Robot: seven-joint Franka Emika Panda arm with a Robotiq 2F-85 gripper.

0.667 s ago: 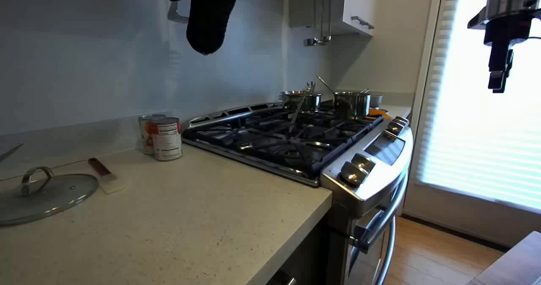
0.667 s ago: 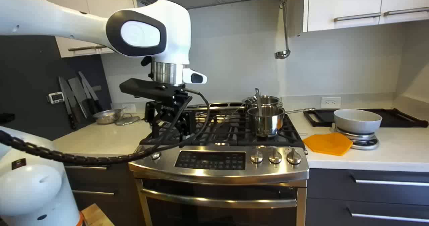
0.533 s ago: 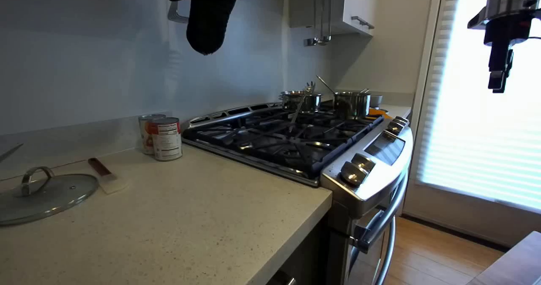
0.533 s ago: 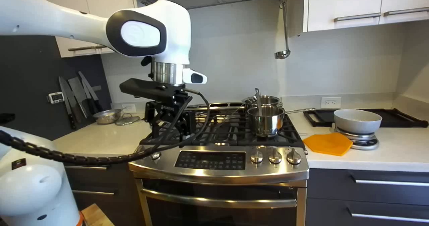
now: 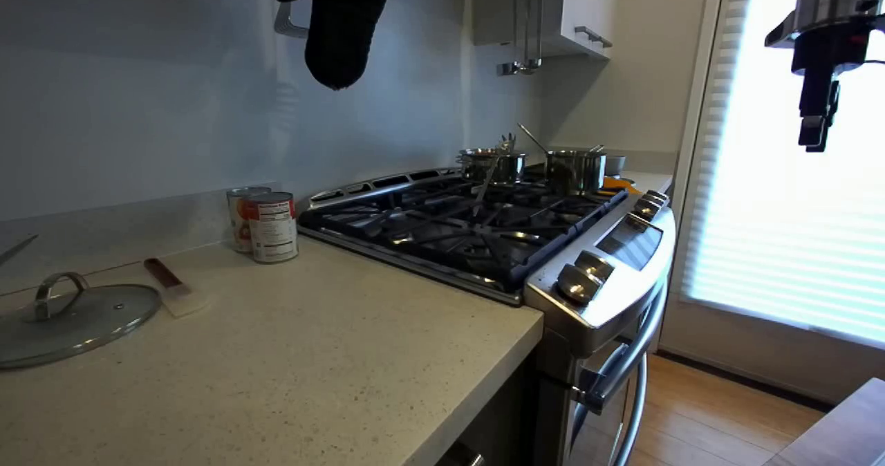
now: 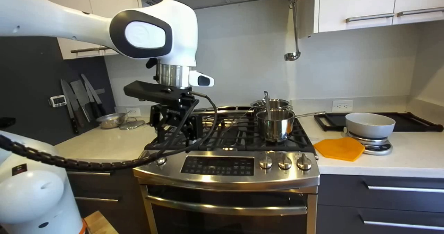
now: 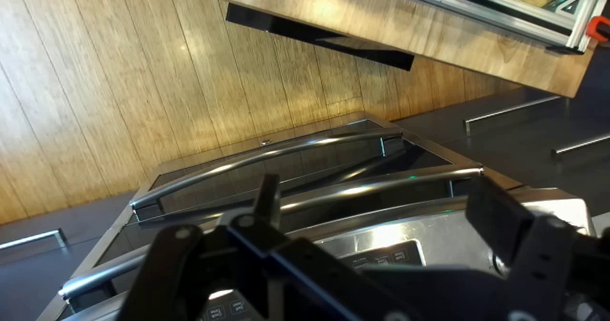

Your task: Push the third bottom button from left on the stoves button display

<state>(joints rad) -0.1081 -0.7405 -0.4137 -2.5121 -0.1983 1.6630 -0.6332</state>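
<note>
The stove (image 6: 225, 183) is a wide steel gas range with black grates. It shows in both exterior views (image 5: 567, 314). Its dark button display (image 6: 218, 166) is set in the slanted front strip between knobs. Single buttons there are small but can be told apart. In the wrist view the display (image 7: 398, 255) shows a few upside-down button labels; my gripper hides much of it. My gripper (image 7: 379, 206) is open and empty, its fingers wide apart. In an exterior view the gripper (image 6: 178, 135) points down, up and left of the display, apart from it.
Knobs (image 6: 284, 161) flank the display. A steel pot (image 6: 275, 126) holding a utensil stands on the right grates. The oven handle (image 6: 225, 209) runs below. A black cable (image 6: 114, 165) hangs near the left knobs. Cans (image 5: 273, 227) and a glass lid (image 5: 83, 321) sit on the counter.
</note>
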